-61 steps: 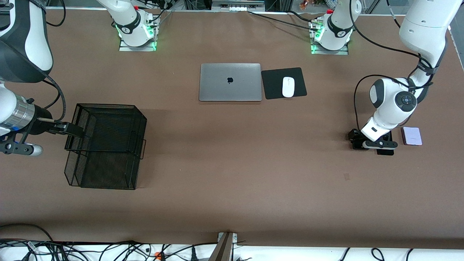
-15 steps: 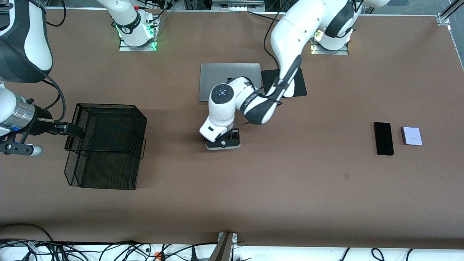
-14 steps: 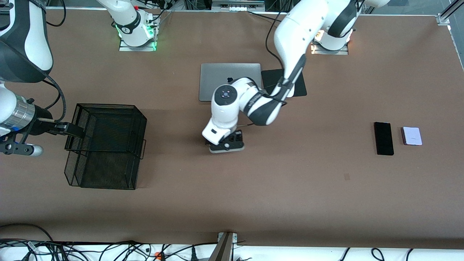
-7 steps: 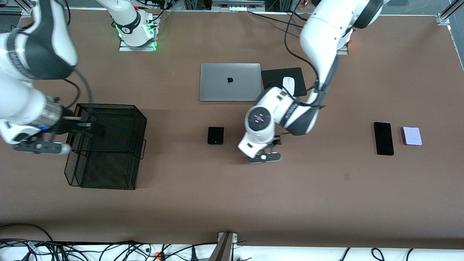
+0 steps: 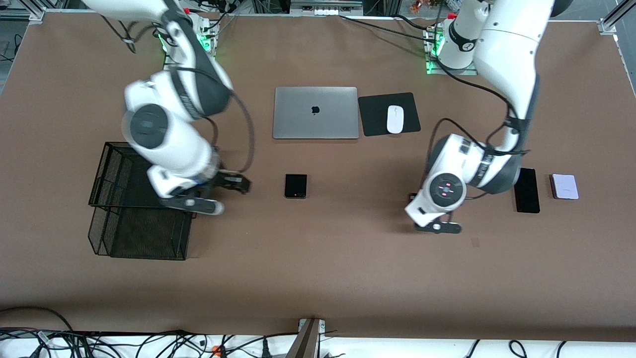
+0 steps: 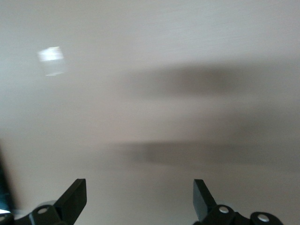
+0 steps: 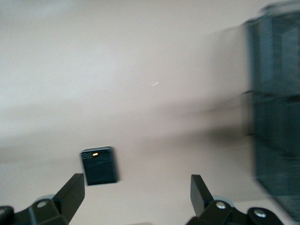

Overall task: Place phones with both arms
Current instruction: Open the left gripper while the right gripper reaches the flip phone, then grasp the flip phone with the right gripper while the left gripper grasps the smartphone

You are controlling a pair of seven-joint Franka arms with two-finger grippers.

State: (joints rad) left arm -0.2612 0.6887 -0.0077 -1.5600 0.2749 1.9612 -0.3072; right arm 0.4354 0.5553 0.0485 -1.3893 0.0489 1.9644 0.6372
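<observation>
A small squarish black phone (image 5: 295, 186) (image 7: 99, 166) lies flat mid-table, nearer the front camera than the laptop. At the left arm's end lie a long slim black phone (image 5: 527, 196), partly covered by the left arm, and a pale lavender-white phone (image 5: 564, 186) beside it. My right gripper (image 5: 239, 183) (image 7: 136, 185) is open and empty over the table between the basket and the small black phone. My left gripper (image 5: 422, 211) (image 6: 139, 190) is open and empty over bare table between the small black phone and the long one.
A black wire-mesh basket (image 5: 139, 233) (image 7: 276, 117) stands at the right arm's end, partly under the right arm. A shut silver laptop (image 5: 315, 113) and a white mouse (image 5: 395, 119) on a black pad (image 5: 375, 117) lie toward the bases.
The left gripper set the small black phone down mid-table, let go and swung back toward its own end. The right arm left the basket's side and moved toward that phone.
</observation>
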